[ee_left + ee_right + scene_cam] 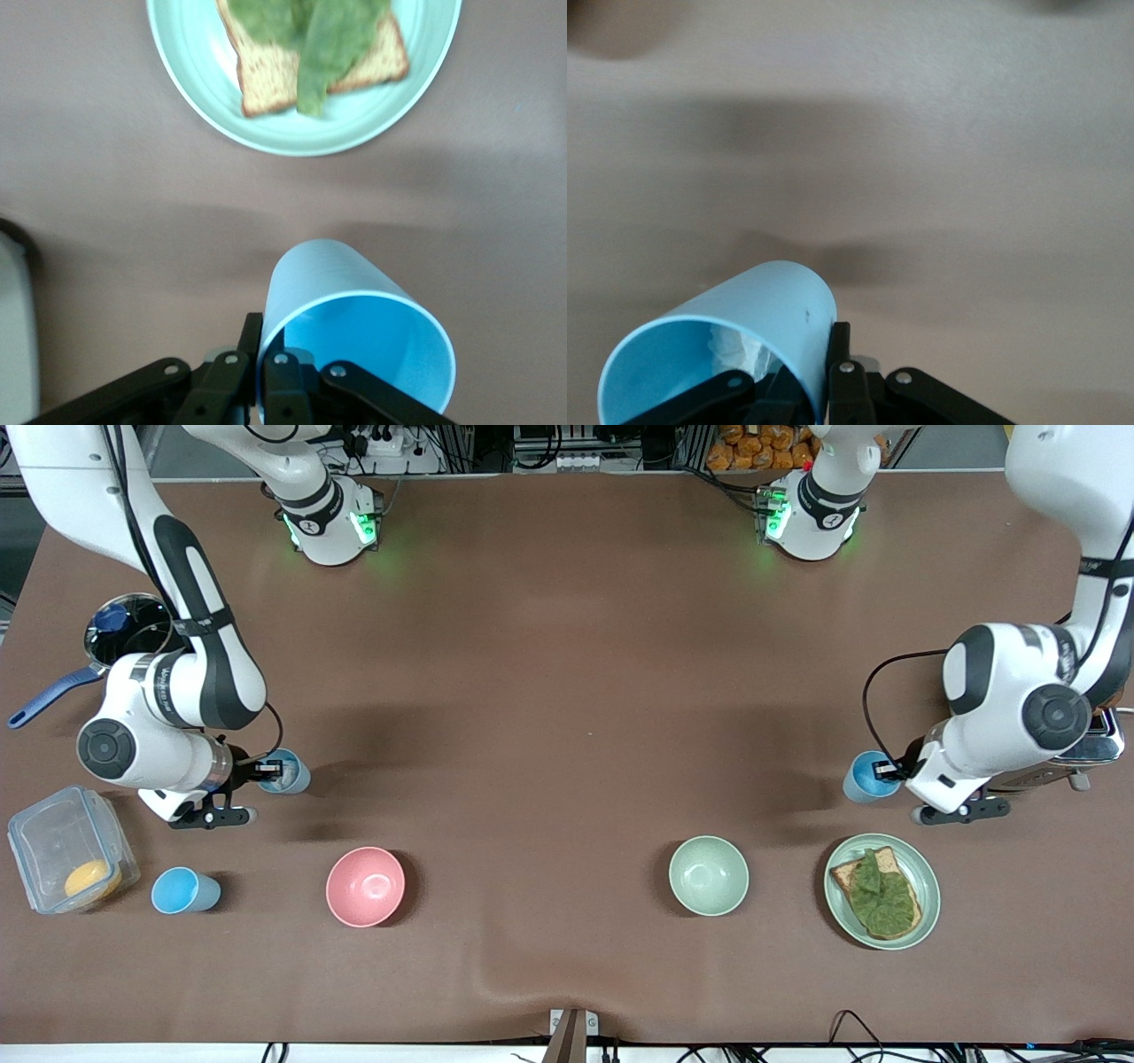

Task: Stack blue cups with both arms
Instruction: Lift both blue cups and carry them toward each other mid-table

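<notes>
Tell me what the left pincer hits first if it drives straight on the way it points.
Probably the bare table right under it: the left pincer, shut on the rim of a blue cup, points mostly downward. The plate of toast lies off that line. How high it hangs is unclear.

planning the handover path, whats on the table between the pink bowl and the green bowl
Nothing: in the front view the stretch of brown table between the pink bowl and the pale green bowl is bare.
</notes>
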Controlling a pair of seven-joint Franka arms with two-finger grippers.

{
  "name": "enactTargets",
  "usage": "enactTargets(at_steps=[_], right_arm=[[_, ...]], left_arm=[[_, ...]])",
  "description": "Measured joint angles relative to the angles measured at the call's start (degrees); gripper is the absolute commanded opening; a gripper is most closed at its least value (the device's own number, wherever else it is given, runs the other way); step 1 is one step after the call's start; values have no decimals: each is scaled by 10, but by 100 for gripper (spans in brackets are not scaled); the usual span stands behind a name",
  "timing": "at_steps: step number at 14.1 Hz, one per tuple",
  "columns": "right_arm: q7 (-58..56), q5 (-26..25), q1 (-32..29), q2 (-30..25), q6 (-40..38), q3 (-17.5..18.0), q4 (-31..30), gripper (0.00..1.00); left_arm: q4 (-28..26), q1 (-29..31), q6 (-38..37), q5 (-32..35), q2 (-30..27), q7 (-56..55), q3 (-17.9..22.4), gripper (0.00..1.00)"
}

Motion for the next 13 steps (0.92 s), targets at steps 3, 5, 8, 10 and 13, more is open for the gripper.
enactTargets(at_steps=[3,5,8,10,13], right_arm=[[11,15,32,-16,-23,4,7,0],[14,62,55,-20,-28,6,7,0],[87,92,105,-20,-27,8,7,0],[175,93,162,-20,-10,10,8,0],[307,98,257,-19,50,12,8,0]], left_arm=[[2,-1,0,-23,-37,-27,-3,0],[1,-2,-1,-25,-53,-58,-18,0],[1,-4,-1,-26,-59,-117,-61,0],[1,-5,-3,-26,-59,-147,-89,0],[8,-6,-22,-33,-59,-174,-126,0]])
